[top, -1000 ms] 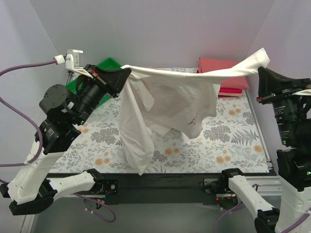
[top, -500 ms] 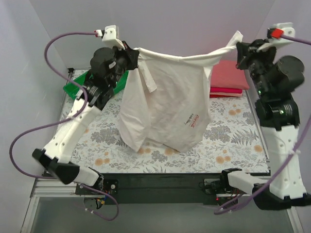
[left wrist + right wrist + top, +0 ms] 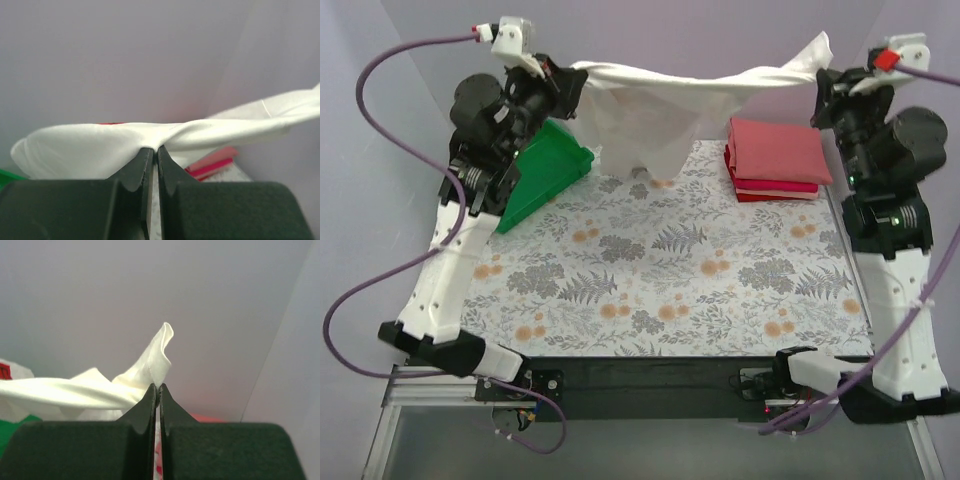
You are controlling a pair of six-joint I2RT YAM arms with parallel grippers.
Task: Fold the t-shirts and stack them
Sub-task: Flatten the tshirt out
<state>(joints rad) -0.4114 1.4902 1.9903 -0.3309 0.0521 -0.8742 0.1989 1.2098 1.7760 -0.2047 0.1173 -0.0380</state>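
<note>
Stretched between my two arms, the white t-shirt (image 3: 645, 120) hangs high over the far side of the tabletop (image 3: 670, 280), its loose body drooping from a top edge twisted almost into a rope. My left pincer (image 3: 154, 148) is clamped on one end of that edge and my right pincer (image 3: 158, 386) on the other. The folded stack of pink and red t-shirts (image 3: 775, 155) lies at the far right, and the green tray (image 3: 545, 170) sits at the far left beneath my left arm. To spread the shirt well, I judge both arms should descend together, level and taut. Drawing the cloth toward me should lay it flat between stack and tray.
</note>
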